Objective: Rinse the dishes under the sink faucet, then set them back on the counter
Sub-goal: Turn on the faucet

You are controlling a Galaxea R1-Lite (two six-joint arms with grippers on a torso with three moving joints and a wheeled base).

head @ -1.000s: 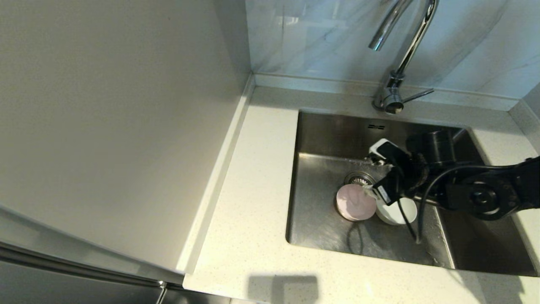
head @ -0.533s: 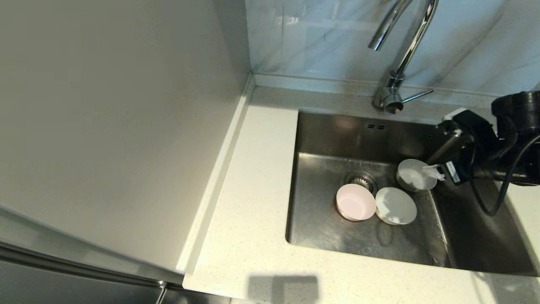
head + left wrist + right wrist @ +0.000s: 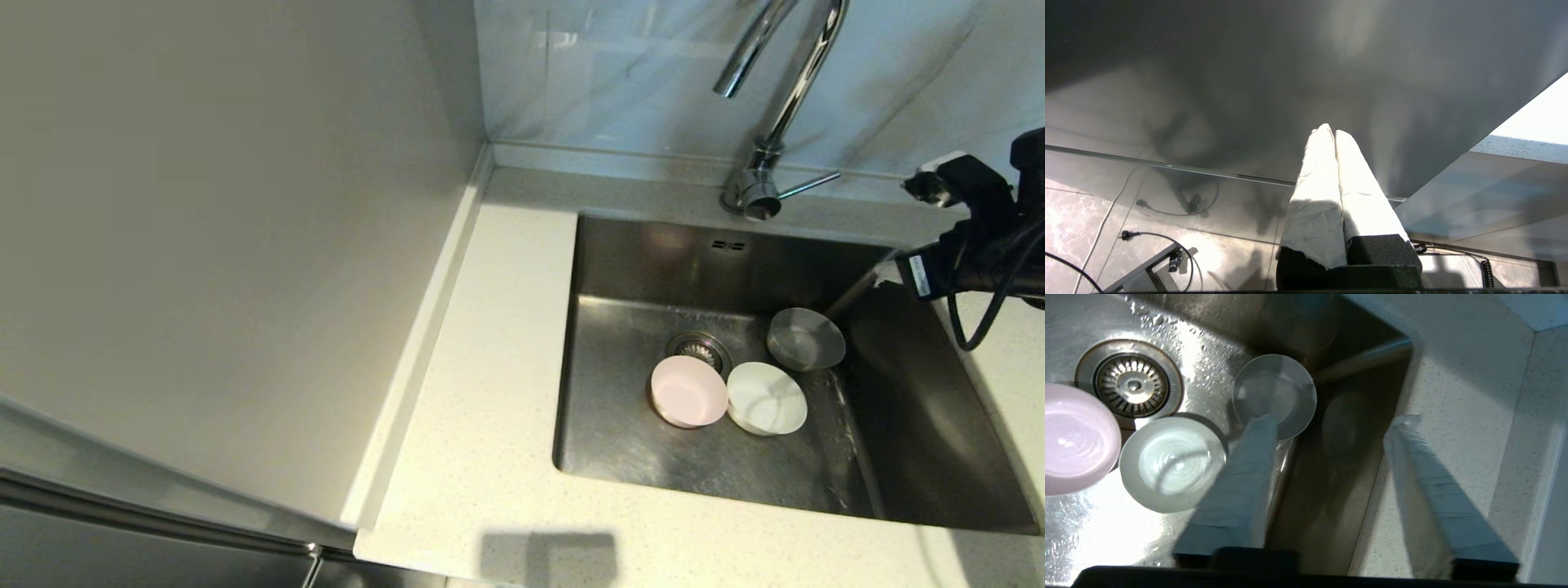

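Three bowls stand in the sink (image 3: 653, 261): the pale pink bowl (image 3: 688, 390) (image 3: 1077, 439) beside the drain (image 3: 696, 347), the white bowl (image 3: 766, 398) (image 3: 1171, 463) touching its right side, and the pale grey bowl (image 3: 806, 338) (image 3: 1276, 392) behind, near the right wall. My right gripper (image 3: 910, 229) (image 3: 1335, 420) hangs open and empty above the sink's back right corner, clear of the grey bowl. The faucet (image 3: 784, 90) arches over the back rim with its lever (image 3: 808, 185) pointing right. No water shows at the spout. My left gripper (image 3: 1331, 130) is shut on nothing, parked in front of the grey panel.
The speckled counter (image 3: 490, 367) runs left of and in front of the sink, with a raised rim (image 3: 445, 269) against the beige wall panel (image 3: 229, 245). More counter (image 3: 1453, 375) lies under my right gripper's outer finger. Droplets cover the sink floor.
My right gripper swung from low over the pink and white bowls to the right, passed the grey bowl, and rose to the sink's back right corner. The bowls stayed put.
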